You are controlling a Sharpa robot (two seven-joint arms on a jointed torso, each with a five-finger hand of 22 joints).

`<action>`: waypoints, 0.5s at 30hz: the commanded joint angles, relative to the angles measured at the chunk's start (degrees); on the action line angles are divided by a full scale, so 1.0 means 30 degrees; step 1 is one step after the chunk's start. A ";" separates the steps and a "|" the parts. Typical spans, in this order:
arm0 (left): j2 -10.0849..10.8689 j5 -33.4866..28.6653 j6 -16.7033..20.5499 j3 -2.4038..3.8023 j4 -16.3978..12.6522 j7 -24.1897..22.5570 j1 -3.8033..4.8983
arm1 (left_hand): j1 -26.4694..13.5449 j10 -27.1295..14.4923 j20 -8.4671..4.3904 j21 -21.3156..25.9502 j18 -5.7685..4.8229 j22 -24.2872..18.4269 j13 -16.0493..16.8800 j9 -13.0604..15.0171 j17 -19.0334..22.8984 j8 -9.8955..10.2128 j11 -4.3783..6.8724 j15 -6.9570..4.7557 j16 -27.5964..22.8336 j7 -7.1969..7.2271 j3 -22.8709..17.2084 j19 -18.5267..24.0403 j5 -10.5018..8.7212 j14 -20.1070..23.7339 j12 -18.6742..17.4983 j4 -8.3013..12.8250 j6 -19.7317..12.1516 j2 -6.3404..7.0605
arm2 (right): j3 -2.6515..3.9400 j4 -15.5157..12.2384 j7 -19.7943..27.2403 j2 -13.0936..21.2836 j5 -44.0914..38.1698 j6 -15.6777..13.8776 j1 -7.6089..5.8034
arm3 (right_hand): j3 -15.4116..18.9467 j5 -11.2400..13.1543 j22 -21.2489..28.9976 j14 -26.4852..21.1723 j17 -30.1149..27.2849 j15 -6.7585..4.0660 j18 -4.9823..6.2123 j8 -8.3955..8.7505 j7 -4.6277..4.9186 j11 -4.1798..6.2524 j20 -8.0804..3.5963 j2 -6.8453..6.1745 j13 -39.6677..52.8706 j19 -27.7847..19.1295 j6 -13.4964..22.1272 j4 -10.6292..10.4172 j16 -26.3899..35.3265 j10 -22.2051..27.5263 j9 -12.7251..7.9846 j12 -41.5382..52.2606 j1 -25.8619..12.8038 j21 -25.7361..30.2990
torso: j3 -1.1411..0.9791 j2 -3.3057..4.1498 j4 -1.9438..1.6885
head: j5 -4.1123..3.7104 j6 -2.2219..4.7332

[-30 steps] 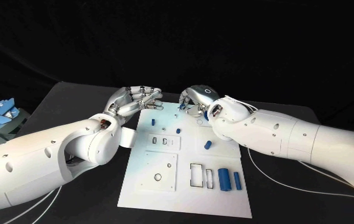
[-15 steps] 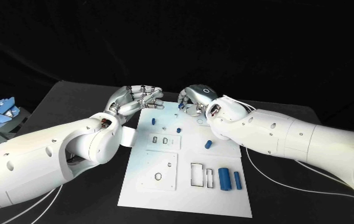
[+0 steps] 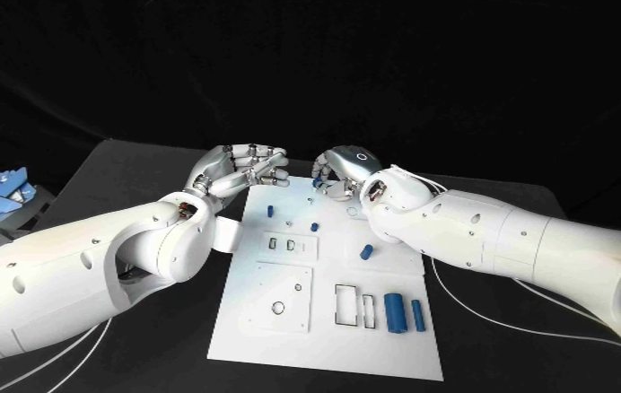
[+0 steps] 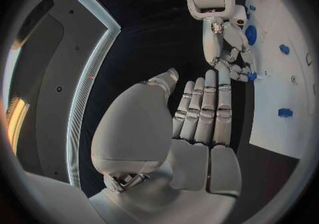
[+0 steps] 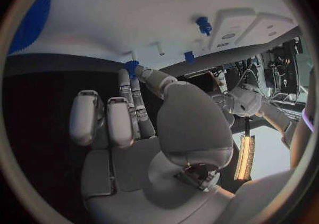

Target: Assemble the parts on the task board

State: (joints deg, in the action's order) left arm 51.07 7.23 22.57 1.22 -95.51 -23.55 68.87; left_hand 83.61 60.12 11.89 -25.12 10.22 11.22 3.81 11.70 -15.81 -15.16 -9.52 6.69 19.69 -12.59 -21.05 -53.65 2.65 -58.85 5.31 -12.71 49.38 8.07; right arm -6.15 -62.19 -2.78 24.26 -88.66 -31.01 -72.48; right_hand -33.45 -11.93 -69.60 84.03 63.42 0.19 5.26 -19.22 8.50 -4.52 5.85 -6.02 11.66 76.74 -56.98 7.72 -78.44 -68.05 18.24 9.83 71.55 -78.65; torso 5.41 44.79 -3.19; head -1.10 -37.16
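Observation:
The white task board (image 3: 330, 321) lies in the middle of the black table. My right hand (image 3: 339, 174) hovers at the board's far edge and pinches a small blue part (image 5: 131, 66) between thumb and fingertips; the left wrist view shows this part (image 4: 252, 76) at the right hand's (image 4: 229, 43) tips. My left hand (image 3: 240, 170) hangs just off the board's far left corner with nothing in it, its fingers (image 4: 206, 107) side by side and the thumb apart. Small blue pegs (image 3: 269, 211) (image 3: 315, 228) (image 3: 366, 252) sit on the board. Two blue cylinders (image 3: 392, 310) (image 3: 416, 314) lie near its front right.
Empty slots and holes (image 3: 349, 307) mark the board's near half. Thin cables (image 3: 456, 296) run over the table right of the board. A blue object (image 3: 13, 188) sits at the table's far left edge.
My left hand has barely moved and its fingers have kept their shape. My right hand stays almost still, holding the blue part.

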 commanded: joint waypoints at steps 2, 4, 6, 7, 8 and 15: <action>-0.0047 0.0105 -0.0343 0.0011 -0.0060 -0.0087 0.0051 | -0.0030 0.0032 0.0046 -0.0073 0.0009 0.0008 -0.0004 -0.0032 -0.0017 0.0102 -0.0036 -0.0029 -0.0066 -0.0097 -0.0109 0.0054 0.0082 0.0135 -0.0067 -0.0055 0.0076 0.0152 | -0.0093 0.0159 0.0030 -0.0086 -0.0125 0.0565 0.0176 | 0.0023 0.0116 0.0051 0.0401 -0.0016 -0.0099 -0.0272 -0.0062 -0.0027 0.0060 0.0063 -0.0140 0.0018 0.0060 0.0074 -0.0111 -0.0116 0.0025 0.0049 0.0036 -0.0089 -0.0018 | 0.0013 -0.0007 -0.0007 | 0.0000 -0.0019; -0.0042 0.0106 -0.0343 0.0011 -0.0062 -0.0085 0.0058 | -0.0030 0.0032 0.0046 -0.0073 0.0009 0.0008 -0.0004 -0.0032 -0.0017 0.0102 -0.0036 -0.0029 -0.0066 -0.0097 -0.0109 0.0054 0.0082 0.0135 -0.0067 -0.0055 0.0076 0.0152 | -0.0094 0.0212 0.0049 -0.0129 -0.0072 0.0589 0.0184 | 0.0019 0.0134 0.0054 0.0397 -0.0011 -0.0086 -0.0271 -0.0038 -0.0011 0.0043 0.0070 -0.0170 0.0015 0.0050 0.0151 -0.0139 -0.0124 0.0085 0.0064 -0.0001 -0.0125 -0.0011 | 0.0019 -0.0006 0.0007 | -0.0015 -0.0048; -0.0038 0.0106 -0.0343 0.0011 -0.0065 -0.0083 0.0062 | -0.0030 0.0032 0.0046 -0.0073 0.0009 0.0008 -0.0004 -0.0032 -0.0017 0.0102 -0.0036 -0.0029 -0.0066 -0.0097 -0.0109 0.0054 0.0082 0.0135 -0.0067 -0.0055 0.0076 0.0152 | -0.0095 0.0207 0.0076 -0.0148 -0.0025 0.0627 0.0188 | 0.0019 0.0134 0.0054 0.0397 -0.0011 -0.0086 -0.0271 -0.0038 -0.0011 0.0043 0.0070 -0.0170 0.0015 0.0050 0.0151 -0.0139 -0.0124 0.0085 0.0064 -0.0001 -0.0125 -0.0011 | 0.0021 -0.0002 0.0014 | -0.0017 -0.0056; -0.0038 0.0106 -0.0344 0.0011 -0.0064 -0.0082 0.0064 | -0.0030 0.0032 0.0046 -0.0073 0.0009 0.0008 -0.0004 -0.0032 -0.0017 0.0102 -0.0036 -0.0029 -0.0066 -0.0097 -0.0109 0.0054 0.0082 0.0135 -0.0067 -0.0055 0.0076 0.0152 | -0.0096 0.0183 0.0093 -0.0149 0.0000 0.0647 0.0190 | 0.0019 0.0134 0.0054 0.0397 -0.0011 -0.0086 -0.0271 -0.0038 -0.0011 0.0043 0.0070 -0.0170 0.0015 0.0050 0.0151 -0.0139 -0.0124 0.0085 0.0064 -0.0001 -0.0125 -0.0011 | 0.0021 0.0003 0.0009 | -0.0009 -0.0056; -0.0038 0.0106 -0.0345 0.0011 -0.0062 -0.0081 0.0065 | -0.0030 0.0032 0.0046 -0.0073 0.0009 0.0008 -0.0004 -0.0032 -0.0017 0.0102 -0.0036 -0.0029 -0.0066 -0.0097 -0.0109 0.0054 0.0082 0.0135 -0.0067 -0.0055 0.0076 0.0152 | -0.0096 0.0162 0.0102 -0.0145 0.0012 0.0657 0.0191 | 0.0019 0.0134 0.0054 0.0397 -0.0011 -0.0086 -0.0271 -0.0038 -0.0011 0.0043 0.0070 -0.0170 0.0015 0.0050 0.0151 -0.0139 -0.0124 0.0085 0.0064 -0.0001 -0.0125 -0.0011 | 0.0021 0.0003 0.0009 | -0.0009 -0.0056; -0.0009 0.0106 -0.0343 0.0011 -0.0041 -0.0073 0.0070 | -0.0030 0.0032 0.0046 -0.0073 0.0009 0.0008 -0.0004 -0.0032 -0.0017 0.0102 -0.0036 -0.0029 -0.0066 -0.0097 -0.0109 0.0054 0.0082 0.0135 -0.0067 -0.0055 0.0076 0.0152 | -0.0099 -0.0149 0.0085 0.0082 0.0067 0.0661 0.0197 | 0.0006 0.0133 -0.0046 0.0399 0.0007 -0.0079 -0.0292 -0.0028 -0.0004 0.0036 0.0076 -0.0176 0.0015 0.0109 0.0190 -0.0148 -0.0136 0.0113 0.0075 -0.0018 -0.0129 -0.0063 | 0.0007 0.0010 0.0031 | 0.0057 -0.0105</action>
State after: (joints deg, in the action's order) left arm 51.12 7.26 22.51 1.22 -95.52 -23.49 68.96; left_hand 83.61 60.12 11.89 -25.12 10.22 11.21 3.81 11.65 -15.80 -15.16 -9.52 6.68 19.69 -12.59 -21.04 -53.65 2.65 -58.85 5.31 -12.71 49.38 8.07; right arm -6.16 -62.49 -2.59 24.39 -88.38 -31.22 -72.35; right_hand -33.46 -11.63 -69.69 84.03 63.35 0.19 5.26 -19.21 8.42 -4.62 5.85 -6.16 11.65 76.74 -56.86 7.71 -78.66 -67.96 18.39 9.73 71.40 -78.64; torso 5.44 44.80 -3.15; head -1.02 -37.43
